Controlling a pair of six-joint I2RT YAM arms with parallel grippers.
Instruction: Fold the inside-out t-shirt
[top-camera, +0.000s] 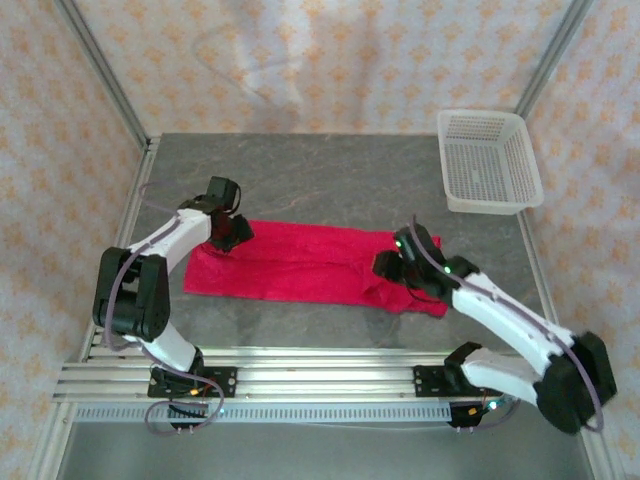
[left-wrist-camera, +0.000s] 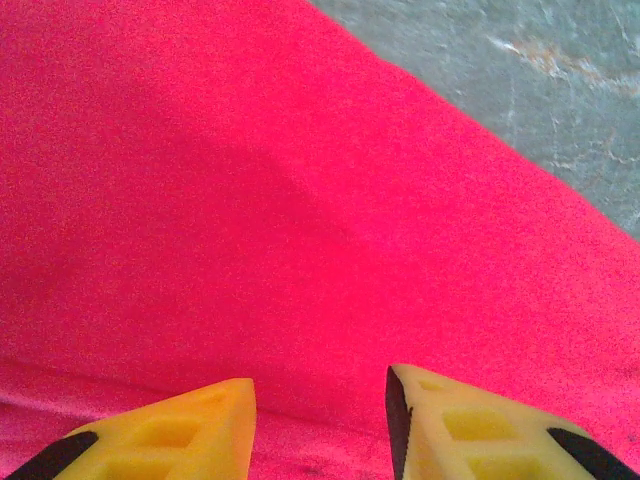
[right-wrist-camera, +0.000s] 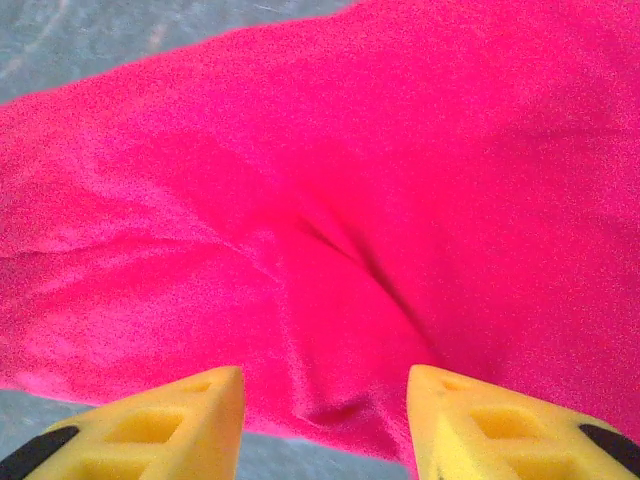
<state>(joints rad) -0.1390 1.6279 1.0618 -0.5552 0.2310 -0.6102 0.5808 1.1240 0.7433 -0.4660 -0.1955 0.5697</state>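
Observation:
The red t-shirt (top-camera: 305, 262) lies flat on the grey table as a long folded band running left to right. My left gripper (top-camera: 228, 233) hovers over its upper left corner, open, its yellow fingers (left-wrist-camera: 190, 430) apart above smooth red cloth (left-wrist-camera: 250, 220) with nothing between them. My right gripper (top-camera: 392, 266) sits over the band's right end, also open. In the right wrist view the fingers (right-wrist-camera: 170, 420) straddle a wrinkled fold of the shirt (right-wrist-camera: 340, 230) at its near edge, where grey table shows. The white tag is hidden.
A white plastic basket (top-camera: 487, 160) stands at the back right of the grey table (top-camera: 330, 170). Patterned walls close off the back and sides. The aluminium rail (top-camera: 300, 380) carrying both arm bases runs along the near edge.

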